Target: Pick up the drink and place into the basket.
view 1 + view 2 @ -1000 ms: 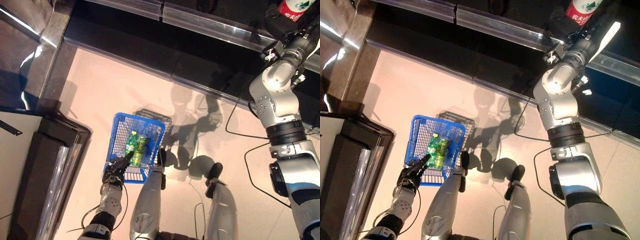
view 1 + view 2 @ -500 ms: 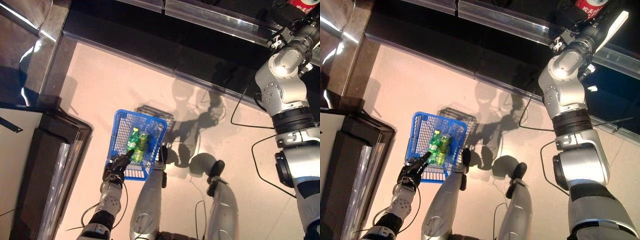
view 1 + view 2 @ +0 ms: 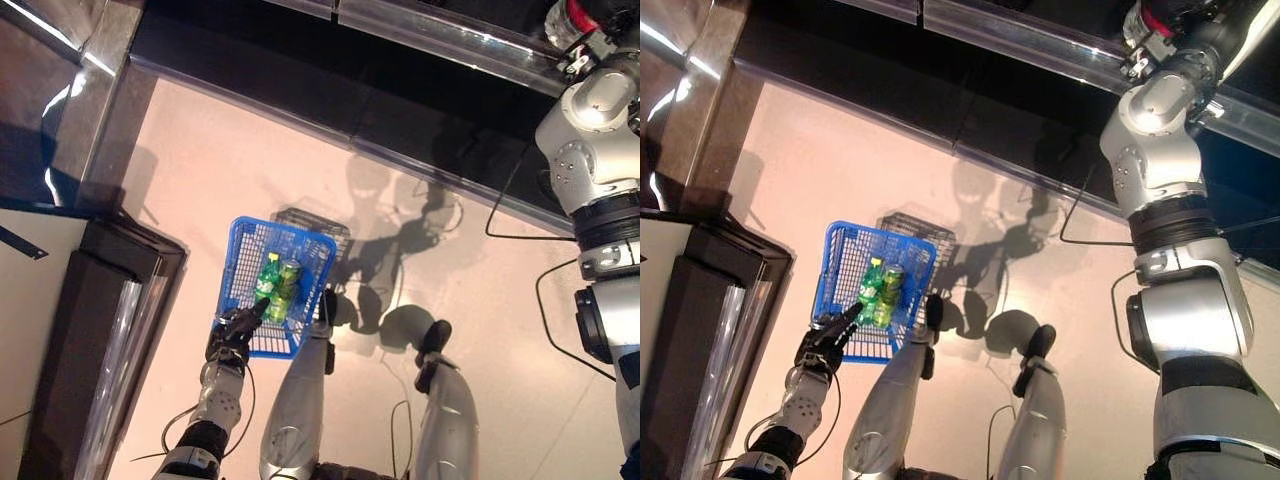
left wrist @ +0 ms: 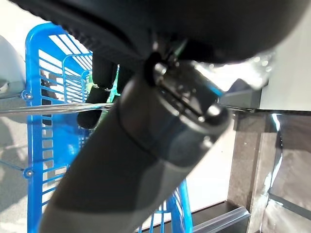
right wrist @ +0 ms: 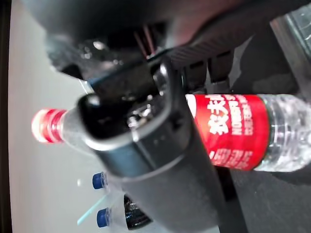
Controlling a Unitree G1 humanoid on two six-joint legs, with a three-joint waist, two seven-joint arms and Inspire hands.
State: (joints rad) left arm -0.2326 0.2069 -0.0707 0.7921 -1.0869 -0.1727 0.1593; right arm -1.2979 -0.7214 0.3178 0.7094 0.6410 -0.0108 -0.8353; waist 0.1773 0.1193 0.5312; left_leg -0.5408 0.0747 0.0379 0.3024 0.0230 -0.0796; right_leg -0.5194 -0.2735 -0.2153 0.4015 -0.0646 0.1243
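Looking down through the left eye view: the blue wire-mesh plastic basket [image 3: 275, 290] hangs low beside the robot, and the dark left hand [image 3: 236, 330] sits at the basket's near rim. Inside the basket lie a green plastic bottle [image 3: 266, 277] and a green drink can [image 3: 284, 288], side by side. High and well apart from the basket, only the base and a little of the red label of a clear bottle show at the end of the raised right arm.

Right eye view: same layout; the clear bottle's base shows well above and to the right of the basket [image 3: 845, 290], against a dark glass-fronted shelf [image 3: 1020, 45].

Left wrist view: the left hand [image 4: 104, 73] has its fingers curled round the basket's thin metal handle [image 4: 58, 108], carrying the basket [image 4: 36, 121].

Right wrist view: the right hand [image 5: 146, 141] is closing on the clear bottle [image 5: 233, 131], thumb across the front and fingers behind. The bottle's long axis runs crosswise to the thumb, red cap [image 5: 46, 125] to one side, body to the other. More blue-capped bottles [image 5: 104, 199] stand beyond it.

Judgement: the step in hand is the grasp, ahead of the carry towards the basket. The carry is best done by keeping the grasp firm near the label, lowering the bottle over the open space beside the green bottle and can, and laying it lengthwise.
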